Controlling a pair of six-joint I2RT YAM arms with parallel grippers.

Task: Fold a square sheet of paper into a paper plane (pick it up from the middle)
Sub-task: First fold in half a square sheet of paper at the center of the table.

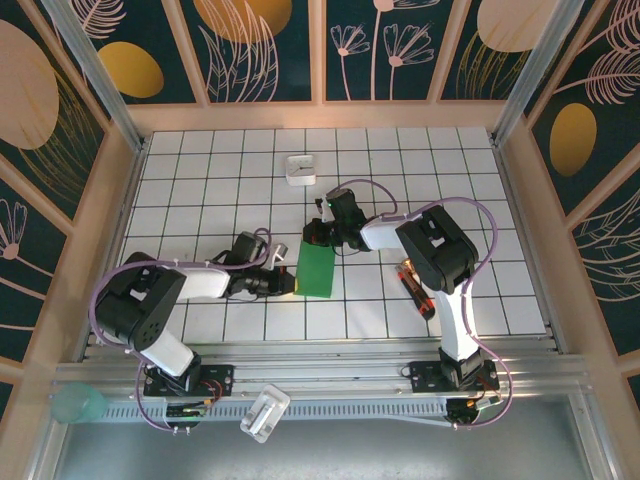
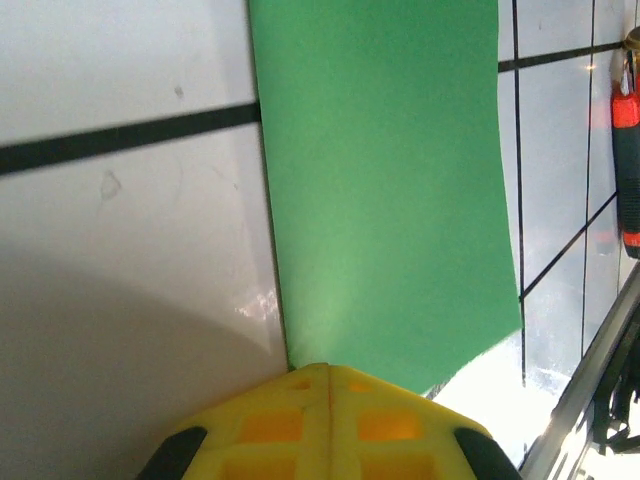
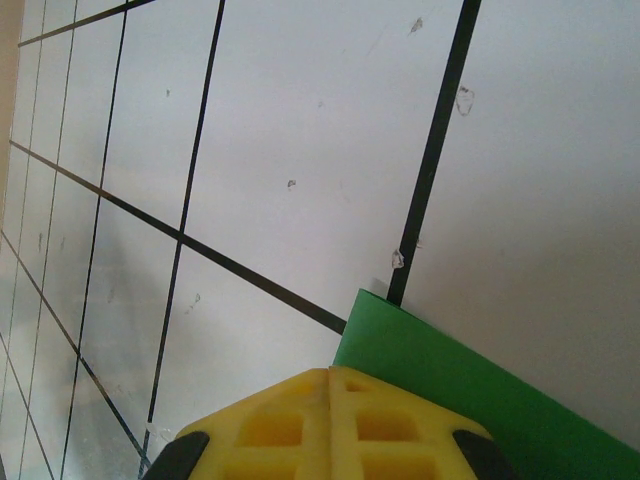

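Top external: I saw paper [image 1: 316, 272] apparently folded once, a rectangle.
Left end effector [image 2: 328, 374]: was closed at its edge.
Right end effector [image 3: 330, 376]: closed likewise.
Remaining: most folds, I judged.

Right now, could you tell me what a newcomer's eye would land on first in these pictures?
The bright green sheet of paper at the middle of the tiled table, looking rectangular, stands out first. Both shut yellow tools meet it: the left tool at its near-left edge, the right tool at a far corner. A red-and-black screwdriver lies to its right, and a small white clock sits farther back.
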